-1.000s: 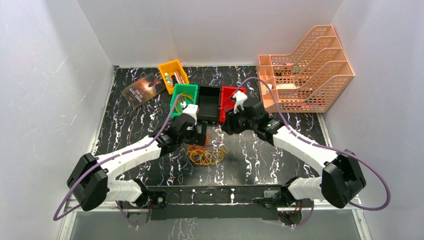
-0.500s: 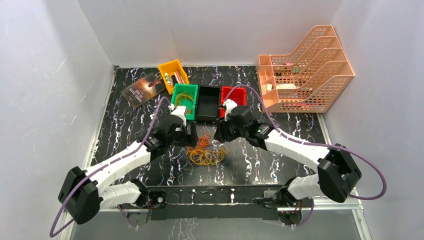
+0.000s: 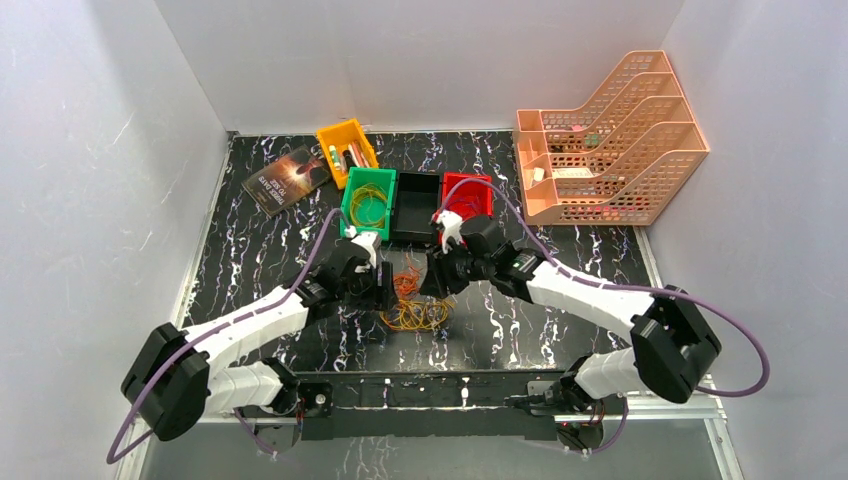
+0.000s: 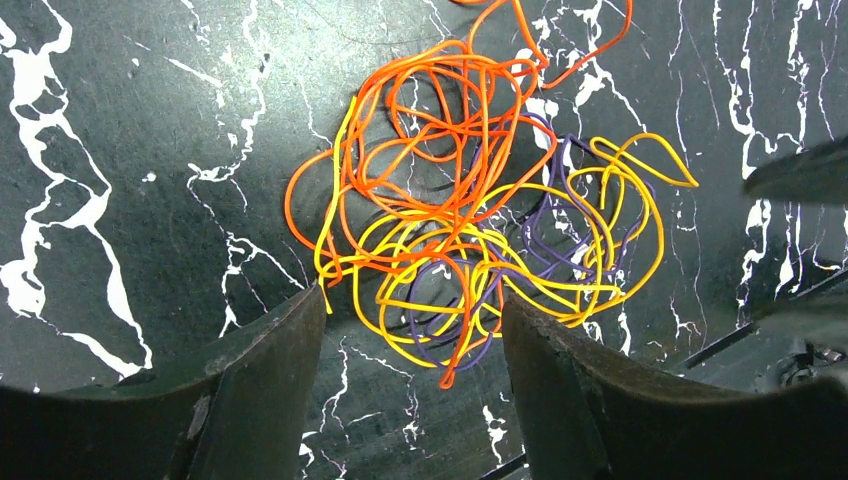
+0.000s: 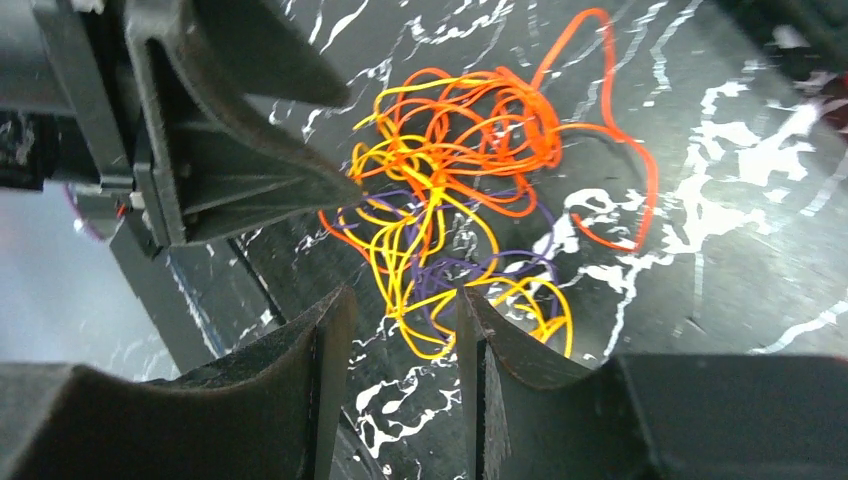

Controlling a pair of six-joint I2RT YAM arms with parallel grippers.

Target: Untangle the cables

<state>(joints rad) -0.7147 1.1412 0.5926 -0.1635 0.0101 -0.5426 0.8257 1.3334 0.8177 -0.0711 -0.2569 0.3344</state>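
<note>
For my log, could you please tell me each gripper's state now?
Left gripper: open, straddling tangled thin orange, yellow, purple cables.
Right gripper: open, gripping nothing.

Lettering on the book (image 3: pixel 288 178) cover is too small to read.

The cables (image 3: pixel 412 305) lie on the table (image 3: pixel 260 250) between the left gripper (image 4: pixel 410 300) and the right gripper (image 5: pixel 405 295), with a row of bins (image 3: pixel 418 175) just on their far side.
</note>
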